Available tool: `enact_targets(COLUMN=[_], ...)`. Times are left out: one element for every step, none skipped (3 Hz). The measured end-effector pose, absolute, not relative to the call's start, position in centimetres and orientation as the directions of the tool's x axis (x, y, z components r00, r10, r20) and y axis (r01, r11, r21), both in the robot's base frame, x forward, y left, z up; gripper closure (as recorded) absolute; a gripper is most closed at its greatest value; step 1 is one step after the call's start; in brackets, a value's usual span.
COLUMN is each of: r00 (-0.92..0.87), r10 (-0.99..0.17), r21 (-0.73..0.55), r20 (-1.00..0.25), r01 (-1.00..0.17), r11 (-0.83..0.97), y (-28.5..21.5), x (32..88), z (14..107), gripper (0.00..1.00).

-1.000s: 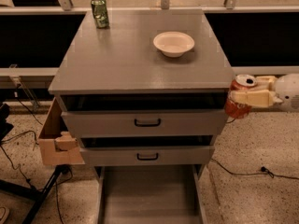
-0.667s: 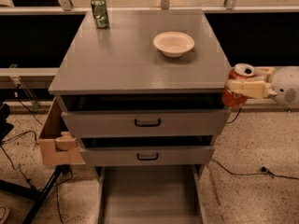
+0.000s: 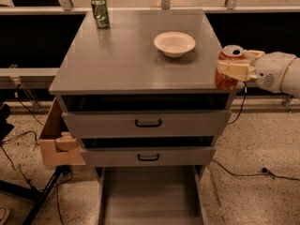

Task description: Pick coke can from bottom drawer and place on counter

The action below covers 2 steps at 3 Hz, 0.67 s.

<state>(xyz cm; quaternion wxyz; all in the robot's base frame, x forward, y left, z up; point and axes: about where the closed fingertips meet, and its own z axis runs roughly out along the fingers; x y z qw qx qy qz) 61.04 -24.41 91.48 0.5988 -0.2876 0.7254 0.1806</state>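
Observation:
The coke can (image 3: 228,80), red-orange with a silver top, is held upright at the counter's (image 3: 126,55) front right corner, its base about level with the counter edge. My gripper (image 3: 236,67) comes in from the right and is shut on the can, its cream fingers (image 3: 234,70) wrapped around the can's upper half. The bottom drawer (image 3: 150,193) is pulled out at the bottom of the view, a grey tray with low side walls and nothing showing on its floor.
A white bowl (image 3: 174,43) sits on the counter's right middle, close to the can. A green can (image 3: 100,12) stands at the back left. The two upper drawers (image 3: 147,123) are slightly open. A cardboard box (image 3: 55,139) hangs at the cabinet's left. Cables cross the floor.
My gripper has moved left and upward with the coke can, from beside the cabinet's right side to the counter's front right corner.

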Motion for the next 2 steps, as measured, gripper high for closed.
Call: enact_targets(r00=[-0.110, -0.112], r10=[-0.200, -0.185], r21=[-0.097, -0.089], r20=[-0.974, -0.976], r01=[-0.594, -0.573], r11=[0.798, 0.815], y=[-23.5, -23.2], x=[63.1, 65.0], z=[91.8, 91.0], gripper=[1.00, 1.00])
